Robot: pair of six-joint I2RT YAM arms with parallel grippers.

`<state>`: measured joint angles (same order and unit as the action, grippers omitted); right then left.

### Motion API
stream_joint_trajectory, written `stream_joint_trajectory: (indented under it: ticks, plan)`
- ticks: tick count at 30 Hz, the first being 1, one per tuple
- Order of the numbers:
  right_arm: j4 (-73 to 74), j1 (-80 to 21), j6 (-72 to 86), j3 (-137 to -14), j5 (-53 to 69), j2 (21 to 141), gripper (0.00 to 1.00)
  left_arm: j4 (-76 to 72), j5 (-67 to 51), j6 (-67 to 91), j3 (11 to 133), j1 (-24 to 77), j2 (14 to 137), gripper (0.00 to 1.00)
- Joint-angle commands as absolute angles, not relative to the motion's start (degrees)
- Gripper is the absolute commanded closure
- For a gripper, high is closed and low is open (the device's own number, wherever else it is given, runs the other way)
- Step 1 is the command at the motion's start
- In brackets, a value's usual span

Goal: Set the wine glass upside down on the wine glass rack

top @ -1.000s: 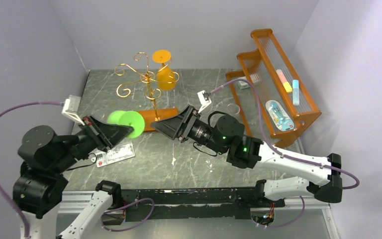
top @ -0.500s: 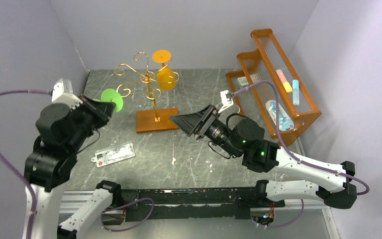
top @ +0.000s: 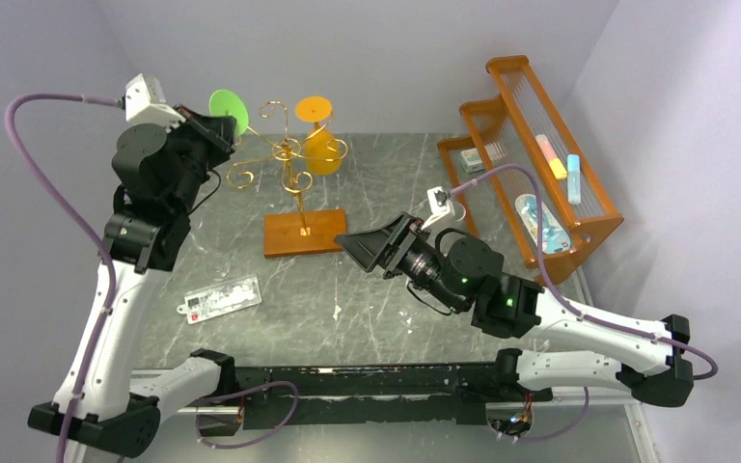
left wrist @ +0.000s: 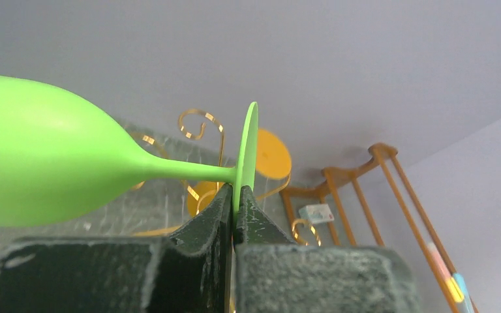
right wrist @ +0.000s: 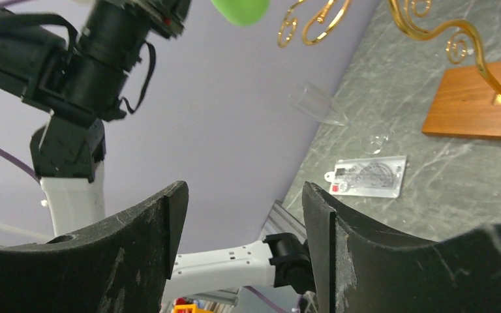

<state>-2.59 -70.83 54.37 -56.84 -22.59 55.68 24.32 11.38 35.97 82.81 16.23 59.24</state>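
Wine glass (left wrist: 45, 160), bright green, is held high off the table (top: 376, 318). The left end effector (left wrist: 233, 203) is clamped on the rim of its foot, close beside the left scrolls of the gold wire rack (top: 288, 152). An orange glass (top: 322, 147) hangs upside down on that rack. The right end effector (top: 359, 245) has its fingers apart and empty, just right of the rack's wooden base (top: 304, 234).
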Motion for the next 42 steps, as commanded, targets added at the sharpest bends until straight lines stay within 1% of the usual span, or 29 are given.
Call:
stream_joint_trajectory:
  ticks: [1, 5, 8, 12, 16, 21, 27, 29, 35, 42]
  plan:
    - [1.1, -70.5, 54.6, -56.3, -26.1, 54.1, 0.32, 10.2, 12.5, 31.9, 82.8, 16.4, 63.0, 0.95]
    - [2.2, -70.5, 54.0, -56.5, -27.0, 53.4, 0.32, 6.8, 8.9, 31.1, 84.7, 14.6, 68.5, 0.95]
    - [1.1, -70.6, 54.5, -55.7, -26.8, 53.2, 0.33, 4.1, 1.9, 34.7, 86.0, 11.4, 73.2, 0.95]
    - [1.7, -70.5, 55.2, -55.8, -25.3, 53.5, 0.34, -1.9, -12.3, 40.1, 87.8, 6.5, 79.7, 0.95]
    - [1.5, -70.5, 55.5, -55.3, -24.9, 52.8, 0.35, -2.9, -18.9, 42.0, 89.3, 5.4, 82.9, 0.95]
    - [2.2, -70.5, 56.4, -55.2, -24.6, 53.0, 0.36, -2.0, -19.2, 46.3, 86.1, 4.7, 81.6, 0.95]
    - [2.5, -70.5, 57.8, -54.4, -24.7, 52.7, 0.38, 3.8, -14.8, 50.1, 84.4, 3.4, 80.0, 0.95]
    - [2.9, -70.6, 57.9, -54.5, -24.8, 52.5, 0.38, 3.8, -14.3, 50.7, 83.3, 2.7, 79.2, 0.95]
    - [3.2, -70.6, 58.4, -54.3, -24.9, 52.4, 0.39, 2.3, -19.5, 52.0, 82.3, 1.6, 80.7, 0.95]
    - [4.8, -70.6, 59.4, -54.1, -26.8, 51.6, 0.40, 8.2, -21.6, 49.2, 86.4, 1.3, 82.7, 0.95]
